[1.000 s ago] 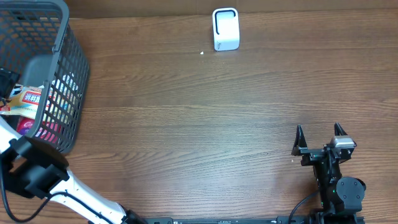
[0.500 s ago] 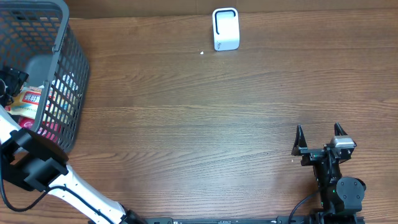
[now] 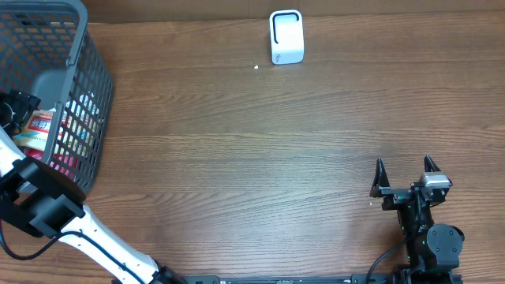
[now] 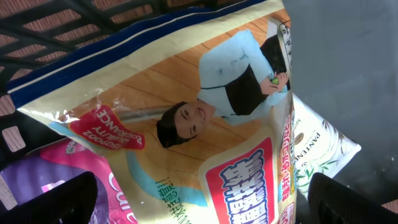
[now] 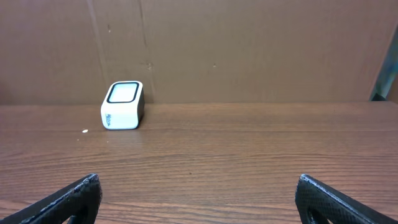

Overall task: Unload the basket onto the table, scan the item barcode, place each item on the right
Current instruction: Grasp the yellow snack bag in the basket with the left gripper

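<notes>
At nine o'clock the left gripper (image 4: pixel 202 180) hangs inside the grey basket (image 3: pixel 87 47), jaws spread wide over a printed bag (image 4: pixel 186 112) and not closed on it. The right gripper (image 3: pixel 403 170) sits at five o'clock, wide open and empty. The white scanner (image 3: pixel 286 36) stands at twelve o'clock.

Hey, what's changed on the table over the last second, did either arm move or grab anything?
The left arm shifted a little toward the basket, easing the left end effector further in over the printed packet. It took hold of nothing, and its fingers stand open. The right end effector, also open, the white scanner and the basket stayed where they were.
</notes>
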`<control>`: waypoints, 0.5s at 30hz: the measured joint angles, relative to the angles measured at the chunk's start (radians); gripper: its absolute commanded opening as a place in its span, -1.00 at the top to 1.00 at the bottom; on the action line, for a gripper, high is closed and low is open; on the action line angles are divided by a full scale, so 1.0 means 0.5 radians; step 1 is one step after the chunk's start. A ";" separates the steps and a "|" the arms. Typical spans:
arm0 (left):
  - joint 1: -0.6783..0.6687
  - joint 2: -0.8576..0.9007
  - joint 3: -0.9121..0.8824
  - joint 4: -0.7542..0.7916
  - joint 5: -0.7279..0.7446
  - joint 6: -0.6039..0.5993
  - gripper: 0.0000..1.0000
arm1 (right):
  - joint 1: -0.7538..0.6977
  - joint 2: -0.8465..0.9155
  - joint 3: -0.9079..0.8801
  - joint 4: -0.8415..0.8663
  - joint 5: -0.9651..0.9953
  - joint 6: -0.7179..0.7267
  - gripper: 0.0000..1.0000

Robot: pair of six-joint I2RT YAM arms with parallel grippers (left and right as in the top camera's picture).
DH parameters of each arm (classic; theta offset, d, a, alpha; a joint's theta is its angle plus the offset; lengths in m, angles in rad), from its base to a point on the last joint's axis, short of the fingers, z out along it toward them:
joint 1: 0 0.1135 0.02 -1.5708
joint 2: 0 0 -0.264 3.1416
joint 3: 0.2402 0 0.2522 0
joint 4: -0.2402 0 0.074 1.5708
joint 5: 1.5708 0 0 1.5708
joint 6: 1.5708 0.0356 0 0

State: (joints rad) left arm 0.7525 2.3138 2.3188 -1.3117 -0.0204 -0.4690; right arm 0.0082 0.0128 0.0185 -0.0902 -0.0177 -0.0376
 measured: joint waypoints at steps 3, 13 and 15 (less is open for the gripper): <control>0.000 0.001 -0.017 0.003 0.000 0.000 -1.00 | -0.001 0.000 0.000 0.002 0.000 -0.001 -1.00; -0.001 0.012 -0.257 0.063 0.002 0.002 -0.42 | -0.001 0.000 0.000 0.001 0.000 0.000 -1.00; 0.000 0.016 -0.272 0.075 0.006 0.002 -0.14 | -0.001 0.000 0.000 0.001 0.000 0.000 -1.00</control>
State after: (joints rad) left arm 0.7525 2.3219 2.1826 -1.2743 -0.0174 -0.4679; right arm 0.0078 0.0128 0.0185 -0.0898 -0.0177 -0.0376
